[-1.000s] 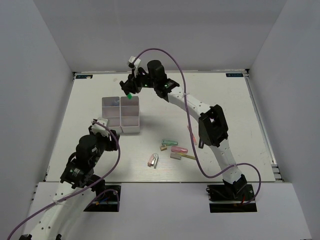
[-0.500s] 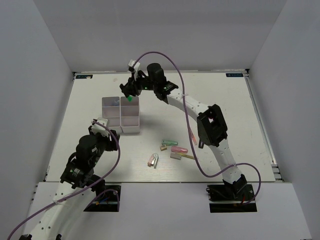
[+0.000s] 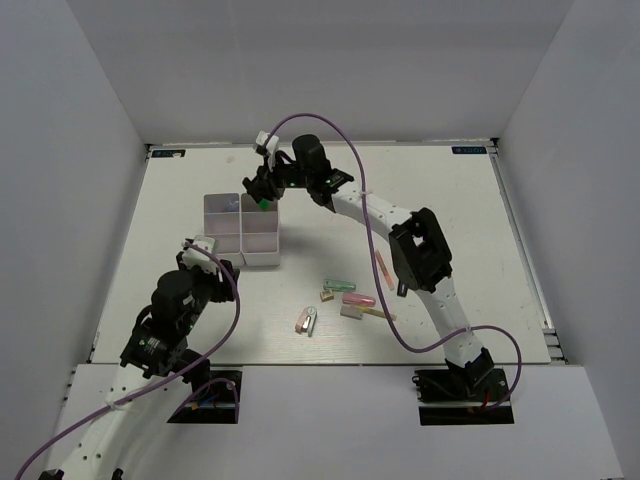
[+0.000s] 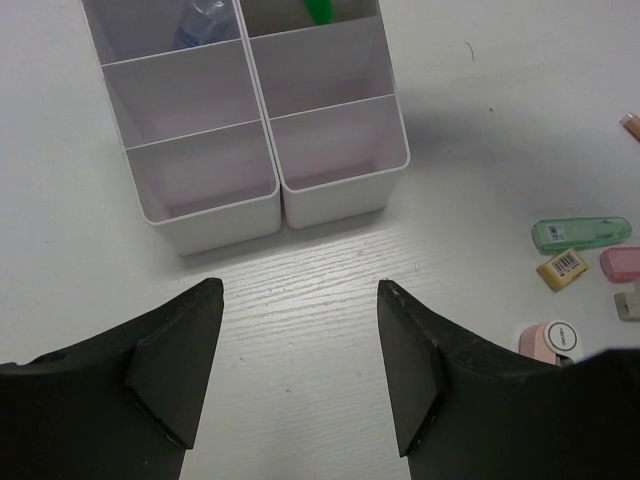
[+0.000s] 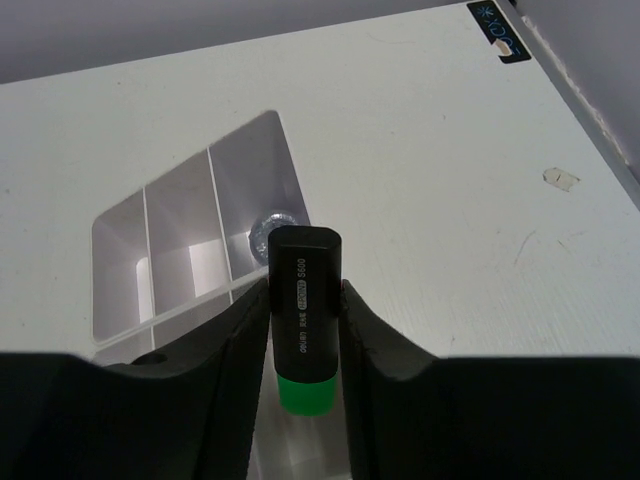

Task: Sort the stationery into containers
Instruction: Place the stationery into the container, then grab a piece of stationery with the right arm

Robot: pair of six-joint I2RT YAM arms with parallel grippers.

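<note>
Right gripper (image 5: 305,330) pinches a black highlighter with a green cap (image 5: 304,300), cap downward, at the far right-column compartment of the white plastic rectangular bin block (image 3: 258,260). Left gripper (image 4: 300,370), fingers spread and empty, hangs just before the block's near end. Loose pastel stationery pieces (image 3: 345,298) lie on the white table (image 3: 450,220).

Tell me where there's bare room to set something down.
Bare: the strip between the containers and the left end effector, and the table right of the right arm. Crowded: the loose stationery near the front centre.
</note>
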